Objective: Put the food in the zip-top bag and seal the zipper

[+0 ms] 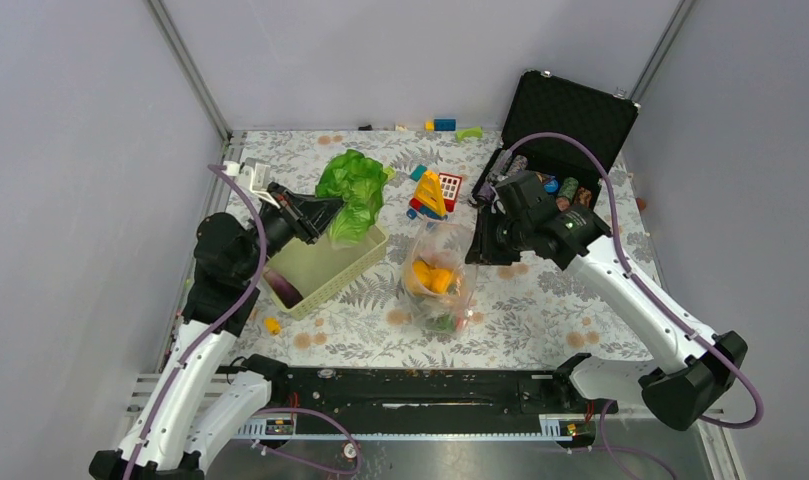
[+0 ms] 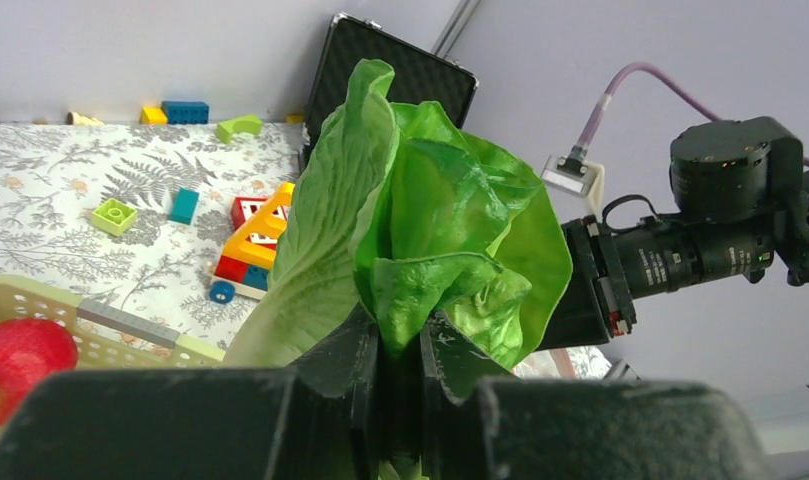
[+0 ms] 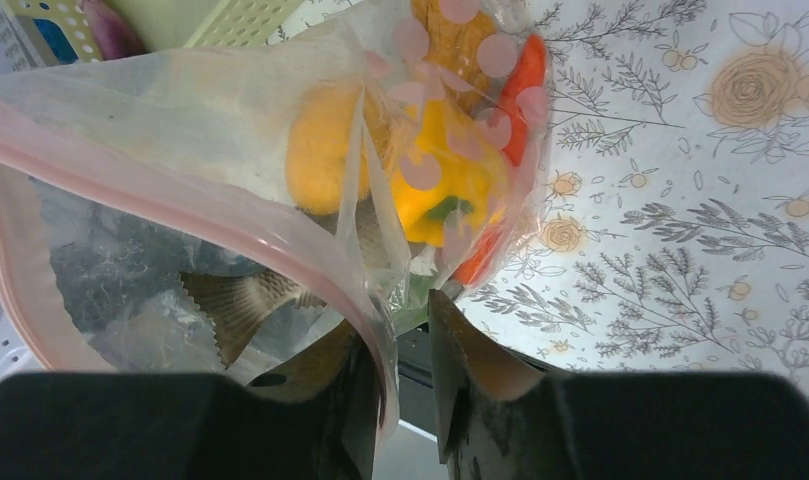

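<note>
My left gripper (image 1: pixel 323 216) (image 2: pixel 400 345) is shut on a green leafy lettuce (image 1: pixel 352 192) (image 2: pixel 430 230), held up over the pale green basket (image 1: pixel 332 272) (image 2: pixel 40 298). A red round food (image 2: pixel 15 362) lies in that basket. The clear zip-top bag (image 1: pixel 438 275) (image 3: pixel 180 140) stands mid-table with a yellow pepper (image 3: pixel 435 190), an orange piece (image 3: pixel 320 150) and a carrot (image 3: pixel 522 85) inside. My right gripper (image 1: pixel 485 243) (image 3: pixel 405 350) is at the bag's mouth, jaws parted. The pink zipper (image 3: pixel 190 205) lies against its left finger, unpinched. A small yellow piece (image 1: pixel 271 325) lies on the table.
A toy house of coloured blocks (image 1: pixel 432 195) (image 2: pixel 255 245) stands behind the bag. An open black case (image 1: pixel 570 112) with small items of mixed colours sits at the back right. Loose blocks (image 1: pixel 445 125) lie along the back wall.
</note>
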